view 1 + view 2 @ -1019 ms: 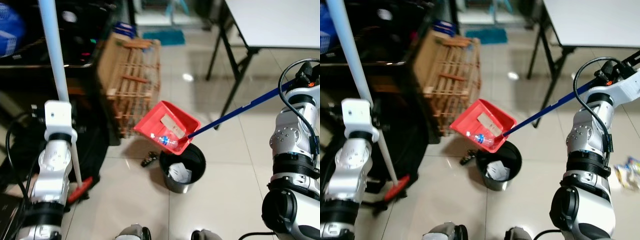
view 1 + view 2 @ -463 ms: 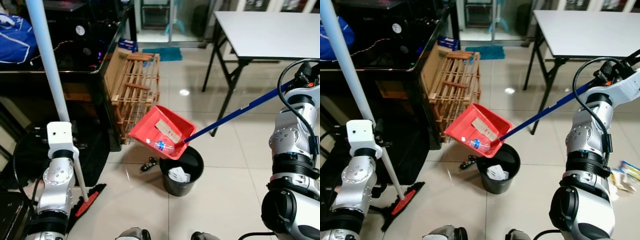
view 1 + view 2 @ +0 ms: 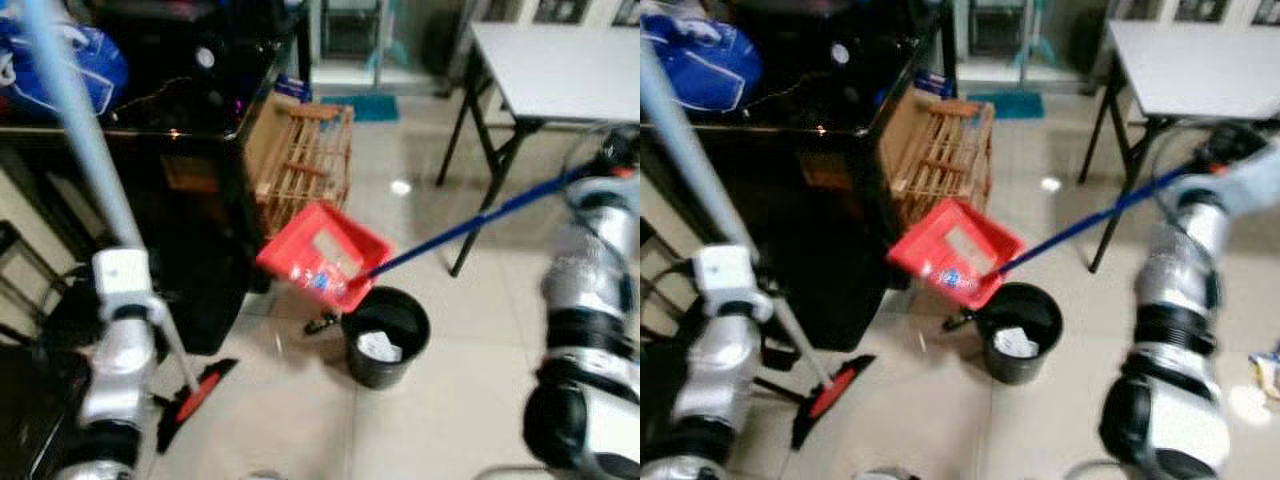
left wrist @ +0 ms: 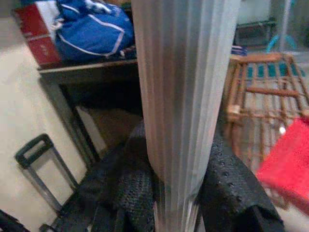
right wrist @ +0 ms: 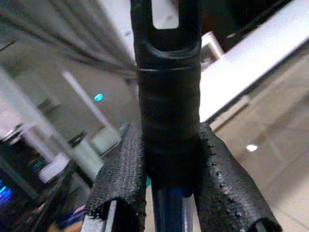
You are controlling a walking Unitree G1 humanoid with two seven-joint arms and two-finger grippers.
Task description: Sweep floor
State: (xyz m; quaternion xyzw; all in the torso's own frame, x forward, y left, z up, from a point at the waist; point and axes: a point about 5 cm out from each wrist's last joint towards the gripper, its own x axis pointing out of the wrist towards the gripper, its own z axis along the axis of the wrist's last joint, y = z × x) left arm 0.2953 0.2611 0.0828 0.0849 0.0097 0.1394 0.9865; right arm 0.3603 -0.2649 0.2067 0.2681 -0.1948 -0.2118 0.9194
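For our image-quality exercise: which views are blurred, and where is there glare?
Both eye views are motion-blurred, smearing the red dustpan and black bin. A glare spot sits on the floor tiles. In the left wrist view the pale broom pole is soft.

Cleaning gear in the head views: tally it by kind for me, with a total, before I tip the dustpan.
Brooms: 1, the white-handled broom in the left gripper
Dustpans: 1, the red dustpan on a blue handle in the right gripper
Bins: 1, the black bin under the dustpan
Total: 3
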